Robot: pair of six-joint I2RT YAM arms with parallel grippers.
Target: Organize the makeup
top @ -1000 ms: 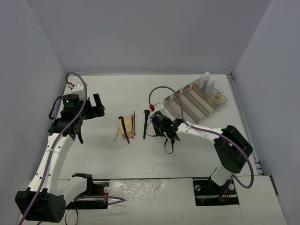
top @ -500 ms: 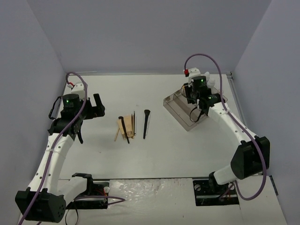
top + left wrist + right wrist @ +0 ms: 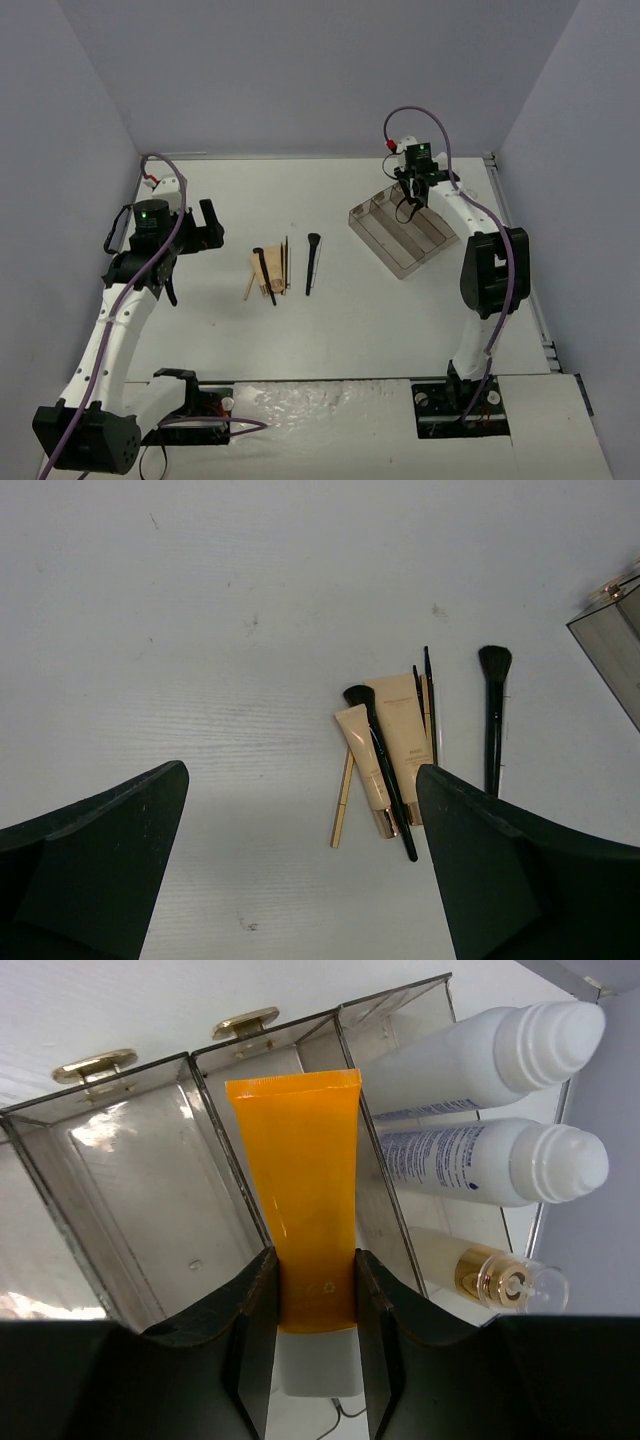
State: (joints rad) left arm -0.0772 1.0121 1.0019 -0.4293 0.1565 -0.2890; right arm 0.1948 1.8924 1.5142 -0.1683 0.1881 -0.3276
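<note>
The right gripper [image 3: 315,1265] has its jaws closed on the orange plastic tube with a white cap [image 3: 300,1180]. They pinch it low on the body just above the cap, so the cap sits nearest the wrist and the flat crimped end points away. In the overhead view that arm reaches to the far right of the white bench [image 3: 300,340], over the clear smoky plastic tray with divided slots [image 3: 385,240].

The coming move hangs on the line-up. The tube's long axis runs along the length of the slots, parallel to their walls, and the tube overlies the empty slot next to the two white plastic bottles [image 3: 470,1065]. These lie side by side, with a tiny amber glass vial [image 3: 500,1282] just beside them. Whether the tube is already down between the walls or hangs above them I cannot tell. My reading is that placing is in hand and calls for a straight lowering and release, with little turning. The risk is the crimped end catching a slot wall.

The left gripper [image 3: 300,775] has its jaws wide apart and empty, facing the loose makeup on the bench. There lie two cream squeeze tubes [image 3: 400,735], a slim gold stick [image 3: 342,802], thin black brushes [image 3: 385,775] and a black fluffy-headed brush [image 3: 493,720], all roughly parallel. That arm is the nearer to this pile; the right arm is well apart from it
</note>
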